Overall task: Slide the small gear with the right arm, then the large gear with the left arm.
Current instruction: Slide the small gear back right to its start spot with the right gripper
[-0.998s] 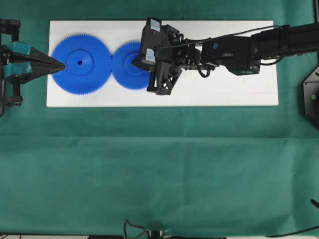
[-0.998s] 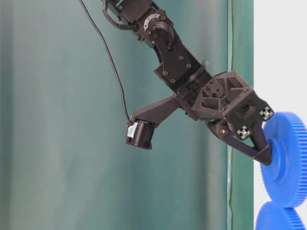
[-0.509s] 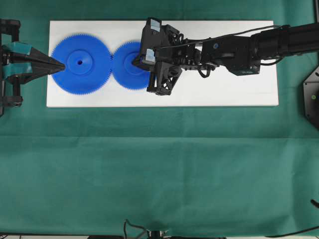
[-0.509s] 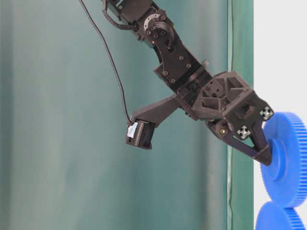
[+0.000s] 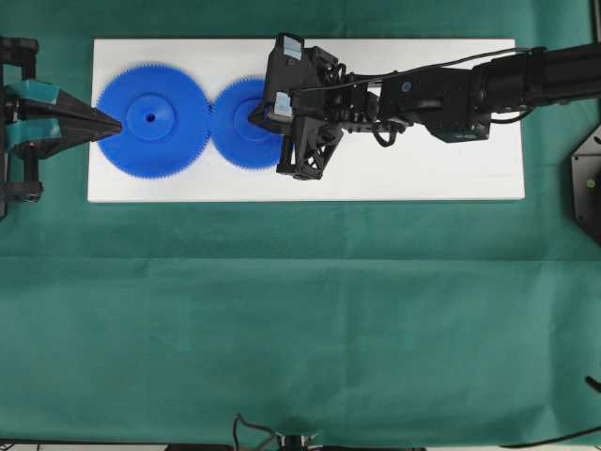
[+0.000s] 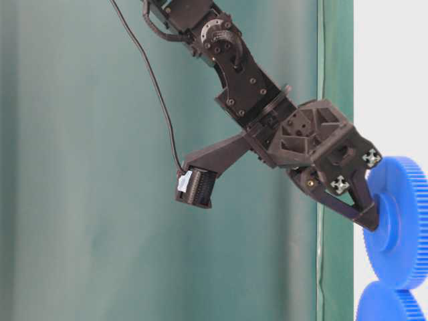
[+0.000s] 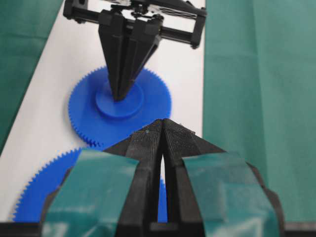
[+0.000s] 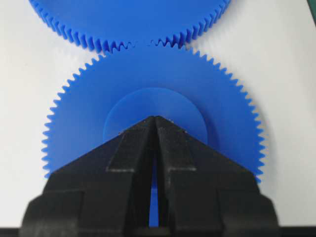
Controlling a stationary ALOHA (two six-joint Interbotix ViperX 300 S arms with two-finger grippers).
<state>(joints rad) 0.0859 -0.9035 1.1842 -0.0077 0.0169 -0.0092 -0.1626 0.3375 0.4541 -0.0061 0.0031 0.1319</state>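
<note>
The small gear (image 5: 235, 141) and the large gear (image 5: 178, 127) lie flat side by side on a white board (image 5: 423, 178), their teeth meshed. My right gripper (image 5: 254, 118) is shut, and its pointed tip rests on the small gear's raised hub (image 8: 148, 101). From table level the right gripper (image 6: 371, 224) presses that hub on the small gear (image 6: 404, 200). My left gripper (image 5: 118, 123), with teal parts, is shut and holds nothing. Its tip is over the large gear, just left of its hub. In the left wrist view the left gripper (image 7: 162, 120) hovers over the large gear (image 7: 39, 192).
The board lies at the far side of a table covered in green cloth (image 5: 300, 329). The right half of the board is bare white surface under the right arm (image 5: 451, 94). A black base plate (image 5: 587, 183) sits at the right edge.
</note>
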